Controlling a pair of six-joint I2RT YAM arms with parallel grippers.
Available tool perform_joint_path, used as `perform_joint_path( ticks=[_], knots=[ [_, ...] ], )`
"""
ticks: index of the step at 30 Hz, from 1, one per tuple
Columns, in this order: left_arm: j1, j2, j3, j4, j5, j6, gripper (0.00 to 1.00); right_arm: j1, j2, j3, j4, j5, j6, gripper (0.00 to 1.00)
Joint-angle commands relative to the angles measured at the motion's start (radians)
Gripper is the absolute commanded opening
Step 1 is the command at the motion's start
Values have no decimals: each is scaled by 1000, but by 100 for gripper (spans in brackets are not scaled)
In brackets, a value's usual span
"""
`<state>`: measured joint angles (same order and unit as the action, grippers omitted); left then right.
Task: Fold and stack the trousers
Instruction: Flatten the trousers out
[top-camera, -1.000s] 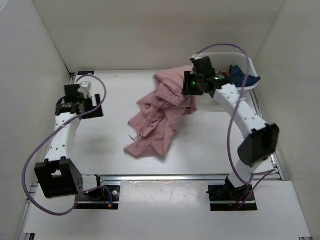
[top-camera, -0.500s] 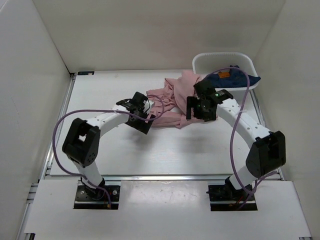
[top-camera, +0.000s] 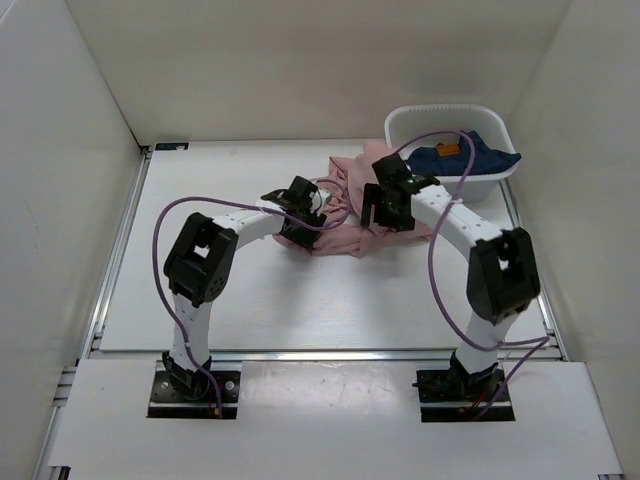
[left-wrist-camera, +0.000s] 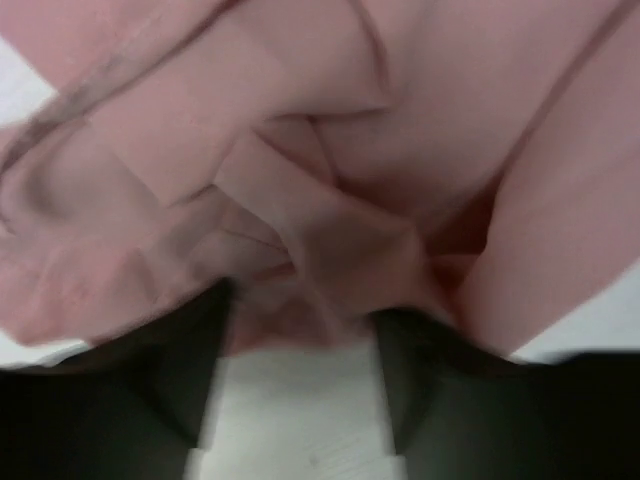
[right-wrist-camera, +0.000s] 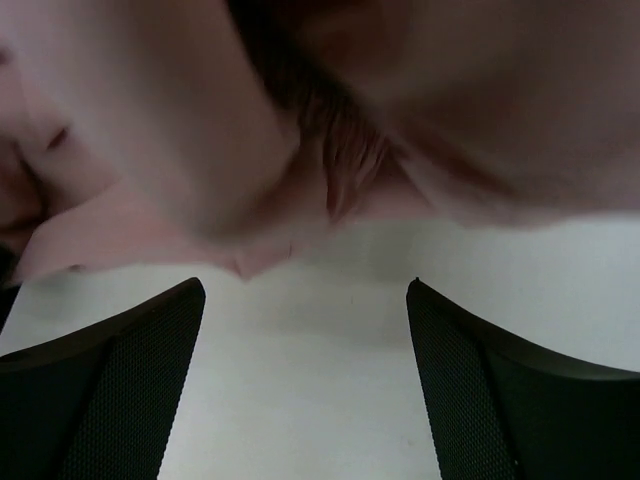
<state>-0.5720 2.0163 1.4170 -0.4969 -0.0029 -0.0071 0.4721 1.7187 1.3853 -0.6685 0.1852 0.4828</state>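
- Top view: the trousers (top-camera: 345, 228) lie as a crumpled pink heap on the white table (top-camera: 230, 290), towards its far right, just in front of the white basket (top-camera: 440, 108)
- Basket contents: a navy garment (top-camera: 482, 156) with an orange tag (top-camera: 448, 149), draped over the right rim and apart from the pink heap
- Left gripper (top-camera: 305, 198): at the left edge of the heap, arm reaching in from the left
- Right gripper (top-camera: 385, 205): over the right part of the heap, still some way above the table
- Left wrist view: left gripper (left-wrist-camera: 305, 305) with its dark fingers (left-wrist-camera: 160, 370) spread moderately; folds of the trousers (left-wrist-camera: 330, 150) reach the fingertips, bare table showing in the gap; the picture is blurred
- Right wrist view: right gripper (right-wrist-camera: 305, 290) spread wide, nothing between its fingers (right-wrist-camera: 110, 380); the hem of the trousers (right-wrist-camera: 200, 130) lies just beyond the tips, on the table (right-wrist-camera: 310, 400)
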Motion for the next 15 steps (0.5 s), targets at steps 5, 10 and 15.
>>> perform_joint_path(
  ticks=[5, 10, 15],
  knots=[
    [92, -85, -53, 11, 57, 7, 14, -9, 217, 213, 29, 138, -10, 73],
    [255, -214, -136, -2, -18, 7, 14, -18, 256, 355, -49, 130, -16, 0],
    [604, -341, -67, -81, -31, 7, 14, -42, 96, 547, -169, 4, -144, 0]
  ],
)
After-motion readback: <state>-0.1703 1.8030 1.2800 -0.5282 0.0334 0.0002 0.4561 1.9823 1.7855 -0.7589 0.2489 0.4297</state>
